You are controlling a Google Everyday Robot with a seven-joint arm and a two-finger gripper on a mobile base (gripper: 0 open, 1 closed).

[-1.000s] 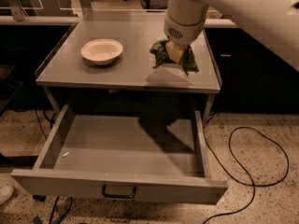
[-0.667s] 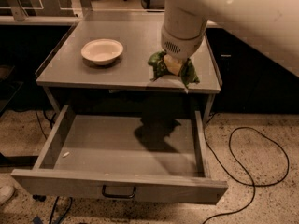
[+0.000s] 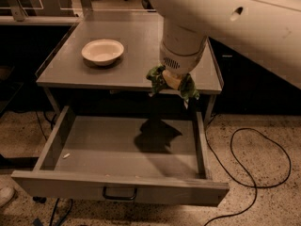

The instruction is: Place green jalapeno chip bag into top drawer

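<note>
Gripper (image 3: 173, 80) sits under the wrist, over front edge of table (image 3: 141, 36). It's clamped on bag (image 3: 189, 89) approx. mid-body; green foil bulges out both sides of it, clear of the tabletop. Drawer (image 3: 94, 149) is open, below & fwd of gripper; bag's shadow (image 3: 155, 135) falls on drawer floor underneath. Bowl (image 3: 103, 51) is left & behind gripper, well apart.

Handling (judgement): bag is light, soft, crinkly, prob. air-filled. Deforms under pinch; foil likely slippery; chips fragile, so no hard squeeze. Centre pinch looks adequate; sealed edge would give a flatter hold. A light bag may drift on release, so let go low inside drawer, away fr. walls.
</note>
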